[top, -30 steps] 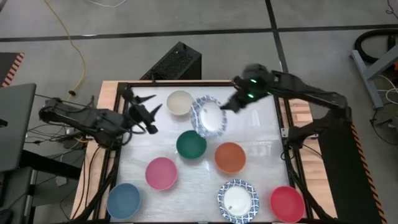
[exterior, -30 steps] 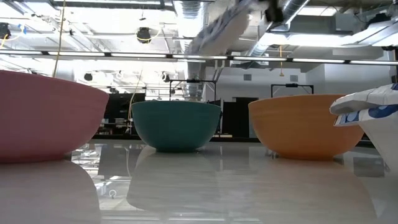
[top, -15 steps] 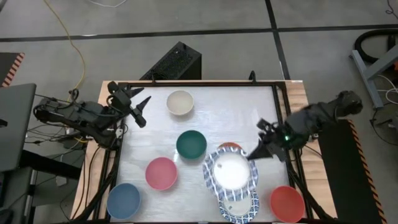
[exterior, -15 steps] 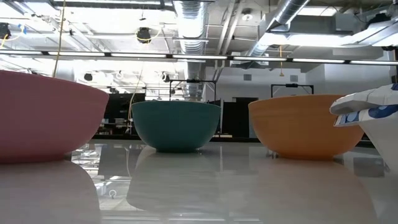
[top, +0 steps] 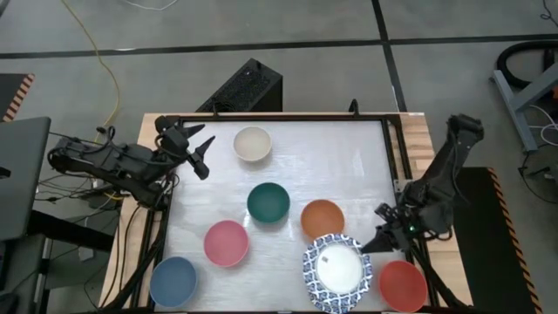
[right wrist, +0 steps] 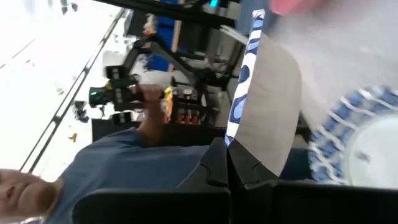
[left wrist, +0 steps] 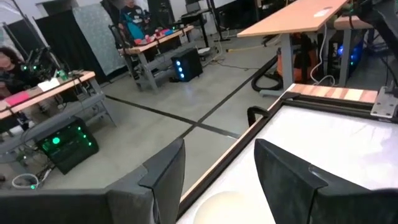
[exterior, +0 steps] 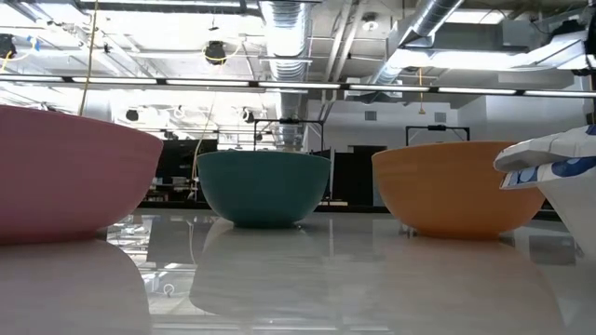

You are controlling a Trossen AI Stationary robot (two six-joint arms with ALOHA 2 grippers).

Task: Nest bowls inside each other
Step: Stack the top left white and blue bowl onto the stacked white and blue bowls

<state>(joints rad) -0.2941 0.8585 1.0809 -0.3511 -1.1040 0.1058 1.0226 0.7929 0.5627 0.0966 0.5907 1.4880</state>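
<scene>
My right gripper is shut on a white bowl with a blue-patterned rim, which hangs over another patterned bowl at the near right. Whether the two touch, I cannot tell. That lower bowl rests by its base on the table. Cream, dark green, orange, pink, blue and red bowls stand singly on the white table. My left gripper waits open at the far left, level, with the cream bowl just ahead of its fingers. My right gripper pinches the patterned bowl's rim on the side toward the table's right edge, the wall passing between its two fingers, one on each face. The fingers come nearly level from the table's right. The bowl sits roughly mouth-up in the high view.
A black frame rail runs round the table. The red bowl stands close under my right arm. Free table lies at the far right. A person in a blue shirt shows beyond the table.
My right gripper has swung from the far middle, beside the cream bowl, toward the near right and down, rolling as it went. It stayed shut on the patterned bowl, which now hangs over the patterned bowl there. My left gripper has drawn back toward the far left and rolled.
</scene>
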